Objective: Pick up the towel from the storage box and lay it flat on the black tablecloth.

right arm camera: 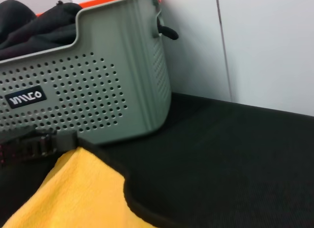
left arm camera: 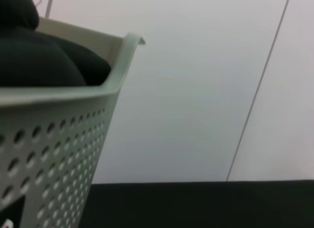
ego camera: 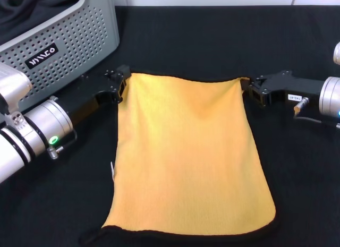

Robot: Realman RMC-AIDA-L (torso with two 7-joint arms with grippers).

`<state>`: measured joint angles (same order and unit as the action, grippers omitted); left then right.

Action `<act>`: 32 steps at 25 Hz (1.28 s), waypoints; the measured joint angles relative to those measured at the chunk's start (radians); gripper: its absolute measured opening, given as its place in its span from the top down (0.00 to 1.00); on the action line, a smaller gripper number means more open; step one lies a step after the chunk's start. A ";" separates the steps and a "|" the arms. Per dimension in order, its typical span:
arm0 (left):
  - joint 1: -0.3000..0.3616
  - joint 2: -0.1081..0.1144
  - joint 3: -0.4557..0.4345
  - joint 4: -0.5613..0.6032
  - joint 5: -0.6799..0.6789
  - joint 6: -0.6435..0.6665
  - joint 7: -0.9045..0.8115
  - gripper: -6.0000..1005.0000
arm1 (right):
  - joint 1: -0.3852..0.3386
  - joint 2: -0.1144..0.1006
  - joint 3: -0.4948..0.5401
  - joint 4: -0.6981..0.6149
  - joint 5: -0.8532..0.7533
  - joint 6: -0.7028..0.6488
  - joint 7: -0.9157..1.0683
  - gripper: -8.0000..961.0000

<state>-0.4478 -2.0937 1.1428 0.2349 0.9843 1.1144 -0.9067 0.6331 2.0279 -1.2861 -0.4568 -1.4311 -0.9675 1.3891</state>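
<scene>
The towel [ego camera: 188,151] lies spread on the black tablecloth [ego camera: 212,40], yellow face up, with its dark edging showing along the near edge. My left gripper [ego camera: 121,83] is at the towel's far left corner and is shut on it. My right gripper [ego camera: 247,87] is shut on the far right corner. The far edge sags between them. The right wrist view shows the towel [right arm camera: 73,189] and the left gripper [right arm camera: 34,142] at its corner. The storage box [ego camera: 79,40] stands at the far left behind the left gripper.
A dark grey-black cloth [ego camera: 32,8] lies in the storage box, and also shows in the left wrist view [left arm camera: 39,56] and the right wrist view [right arm camera: 29,22]. A white wall [left arm camera: 196,90] stands behind the table. Bare tablecloth [right arm camera: 235,164] lies to the right of the box.
</scene>
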 joint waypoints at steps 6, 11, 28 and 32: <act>0.001 -0.004 -0.003 -0.003 -0.001 -0.018 0.013 0.98 | 0.003 0.000 -0.001 0.009 0.010 0.025 0.001 0.99; 0.000 -0.005 -0.005 0.000 -0.003 -0.042 0.015 0.98 | 0.004 0.000 -0.001 0.009 0.010 0.045 0.001 0.99; 0.002 0.001 -0.017 0.044 -0.003 -0.096 0.050 0.77 | -0.055 0.000 0.002 -0.048 0.075 0.045 -0.005 0.75; 0.025 0.003 -0.016 0.059 0.004 -0.088 0.051 0.64 | -0.125 0.000 0.001 -0.128 0.106 0.012 -0.004 0.56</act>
<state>-0.4232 -2.0912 1.1270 0.2937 0.9880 1.0261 -0.8560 0.5081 2.0279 -1.2851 -0.5848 -1.3251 -0.9554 1.3846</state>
